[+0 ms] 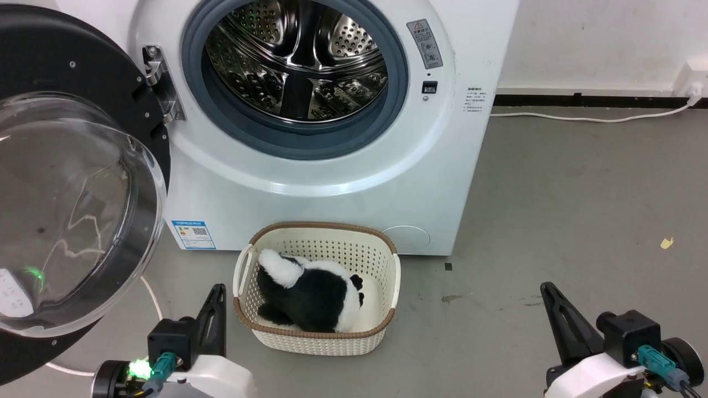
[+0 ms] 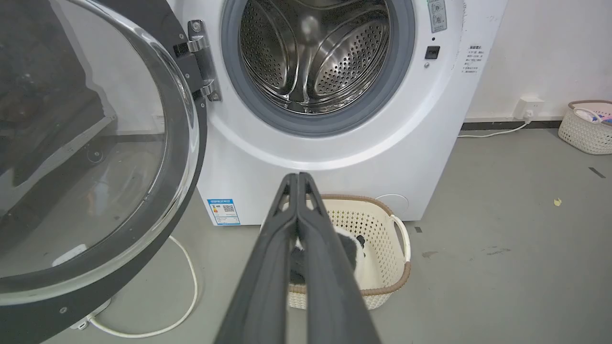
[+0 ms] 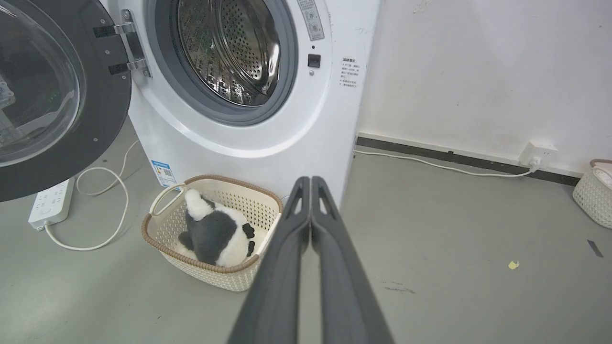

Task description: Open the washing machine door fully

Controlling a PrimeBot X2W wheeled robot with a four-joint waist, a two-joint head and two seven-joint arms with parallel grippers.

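Washing machine [image 1: 332,188]: a white front-loader standing on the grey floor [image 1: 581,221] with its back to a white wall.

Washing machine door [image 1: 66,210]: swung wide on the metal hinge [image 1: 160,83] at the robot's left of the opening. It stands well clear of the front panel, with the glass bowl bulging out toward the robot. The steel drum [image 1: 298,61] is fully exposed inside its grey seal. 1 small blue label [image 1: 193,235] sits low on the front, near the machine's left corner.

Basket [image 1: 332,337]: cream, brown-rimmed, on the floor just in front of the machine's base and below the drum. 1 black-and-white plush toy [image 1: 310,301] lies inside it.

Left gripper [image 1: 217,290]: low, near the basket's left handle and apart from the door. In the left wrist view its 2 fingers [image 2: 267,267] are pressed together with nothing between them.

Right gripper [image 1: 547,290]: low over bare floor, well apart from basket and machine. In the right wrist view its 2 fingers [image 3: 282,267] are likewise pressed together, gripping nothing.

Other items noted:
- A white power strip [image 3: 50,208] lies on the floor beneath the open door, its cord looping beside it.
- A white cable [image 1: 581,118] runs along the foot of the wall to a socket [image 3: 538,154].
- A second basket [image 2: 588,126] stands by the wall, far right.
- A yellow scrap [image 1: 667,242] lies on the floor.
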